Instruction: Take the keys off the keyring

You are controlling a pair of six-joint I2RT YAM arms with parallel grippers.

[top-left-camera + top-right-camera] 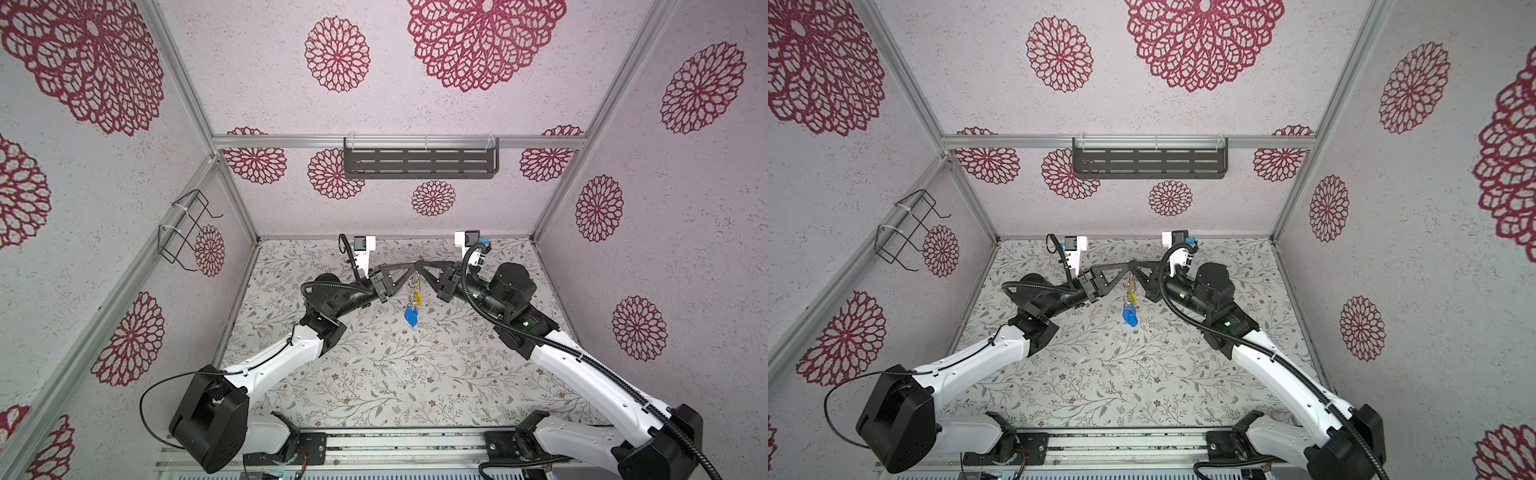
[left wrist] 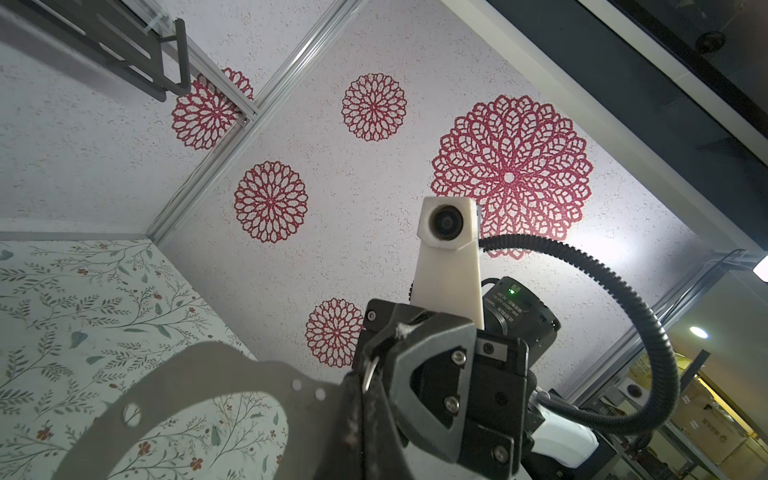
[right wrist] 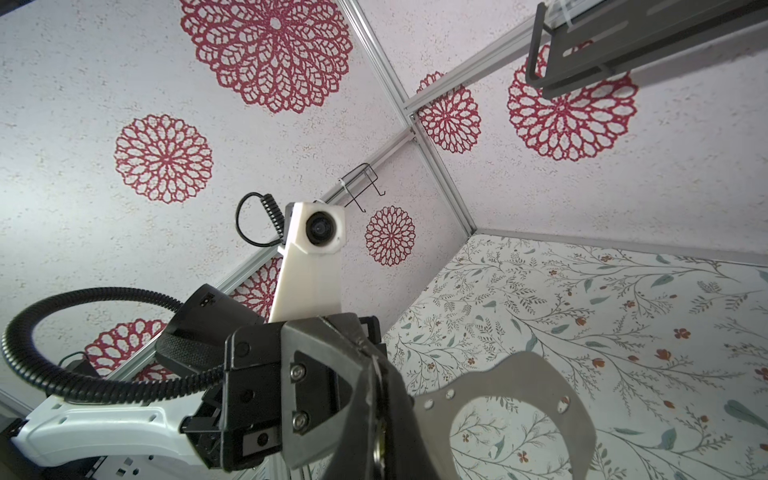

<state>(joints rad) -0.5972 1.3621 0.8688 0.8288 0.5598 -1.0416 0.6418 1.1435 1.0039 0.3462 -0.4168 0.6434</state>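
Both arms are raised over the table's middle, and their fingertips meet at one spot. My left gripper (image 1: 414,264) (image 2: 368,370) is shut; the flat grey crescent band with small holes is part of the gripper. My right gripper (image 1: 421,264) (image 3: 374,363) is shut on a thin silver ring that shows in the slit between its fingers. That ring is the keyring. Below the fingertips, in both top views, dangle the keys: a yellow tag (image 1: 418,297) (image 1: 1132,296) and blue tags (image 1: 411,316) (image 1: 1130,316). Neither wrist view shows the tags.
The floral table (image 1: 374,374) lies well below the hanging keys. A dark slotted shelf (image 1: 419,162) hangs on the back wall and a black wire rack (image 1: 187,228) on the left wall. A metal rail (image 1: 395,444) runs along the front edge.
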